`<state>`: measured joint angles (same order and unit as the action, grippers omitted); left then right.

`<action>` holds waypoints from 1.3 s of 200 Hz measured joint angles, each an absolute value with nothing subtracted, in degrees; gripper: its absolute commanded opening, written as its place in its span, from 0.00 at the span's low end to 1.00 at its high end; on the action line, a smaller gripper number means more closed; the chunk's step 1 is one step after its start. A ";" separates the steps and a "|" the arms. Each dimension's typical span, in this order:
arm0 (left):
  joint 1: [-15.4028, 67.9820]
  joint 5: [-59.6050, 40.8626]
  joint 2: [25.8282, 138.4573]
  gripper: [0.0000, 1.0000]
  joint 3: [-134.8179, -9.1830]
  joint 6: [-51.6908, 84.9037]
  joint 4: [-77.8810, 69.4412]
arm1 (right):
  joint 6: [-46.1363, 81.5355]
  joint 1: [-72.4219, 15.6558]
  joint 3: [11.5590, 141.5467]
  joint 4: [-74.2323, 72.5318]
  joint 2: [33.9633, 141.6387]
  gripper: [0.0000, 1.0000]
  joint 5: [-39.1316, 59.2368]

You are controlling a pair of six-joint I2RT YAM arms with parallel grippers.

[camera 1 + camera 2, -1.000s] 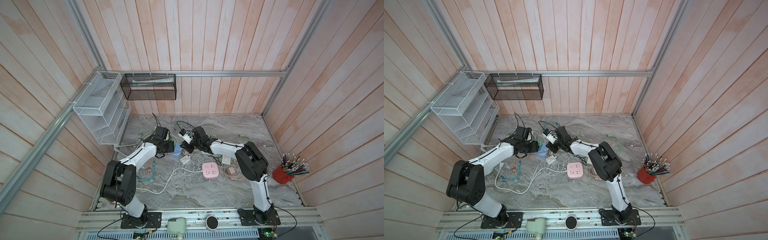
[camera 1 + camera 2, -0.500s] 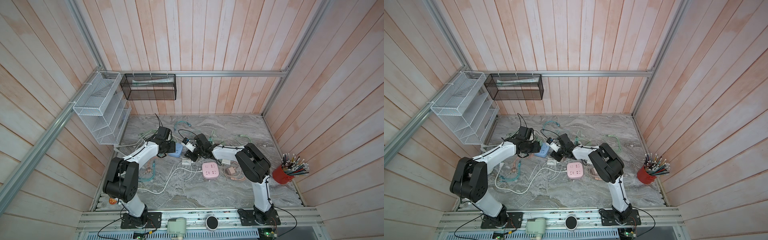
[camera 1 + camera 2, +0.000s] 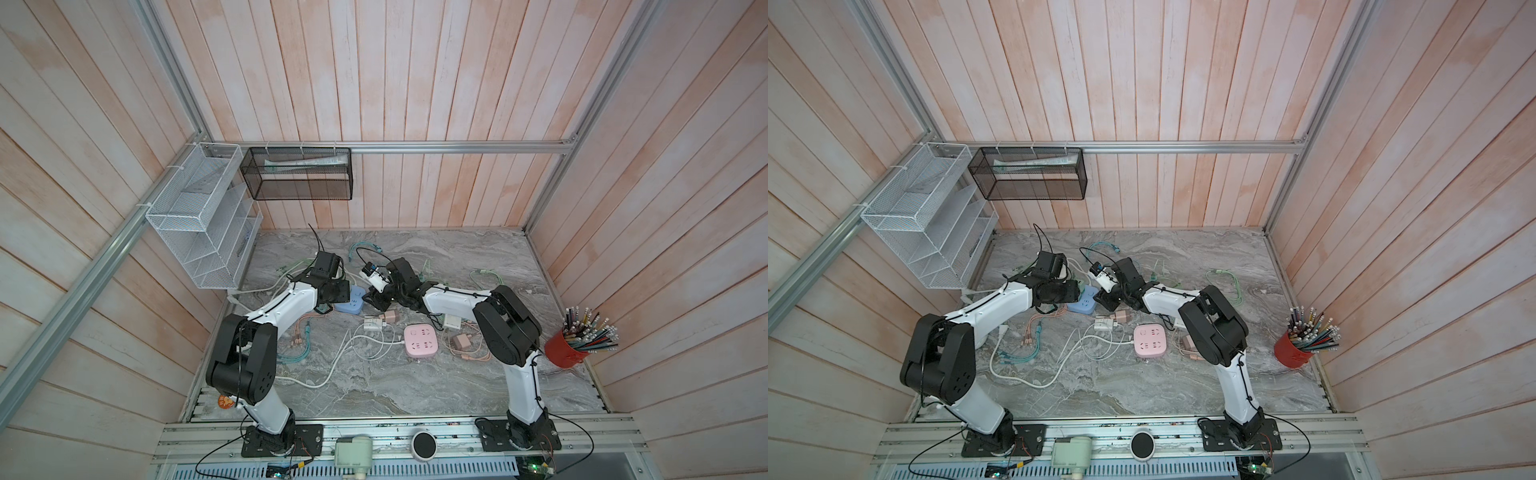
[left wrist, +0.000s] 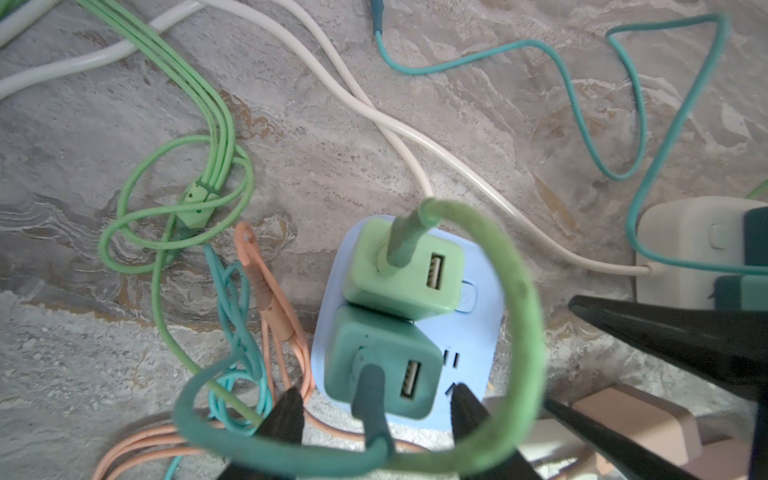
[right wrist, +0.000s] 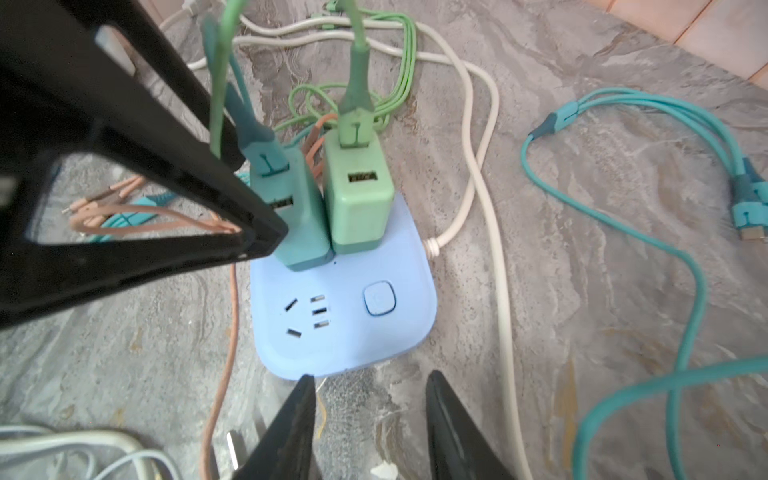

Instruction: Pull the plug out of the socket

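Plug, teal: seated in blue socket beside green plug. It sits between the part-open jaws of the left gripper; cannot tell whether they grip it. Pull not yet done. Right gripper: part-open, empty, just short of socket, jaws wider than a second ago.

Walls: pale pink wood planks
Worktop: grey, wavy like stone
Rail: shiny metal, across back wall
Wire shelf: white, on left wall
Mesh basket: black, on back wall
Pencil cup: red, right edge of worktop
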<state>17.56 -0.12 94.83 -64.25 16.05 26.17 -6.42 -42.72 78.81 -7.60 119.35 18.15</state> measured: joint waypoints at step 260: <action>18.50 0.78 100.36 0.45 -64.25 12.34 22.24 | -0.60 -42.15 91.29 0.58 128.75 0.51 17.67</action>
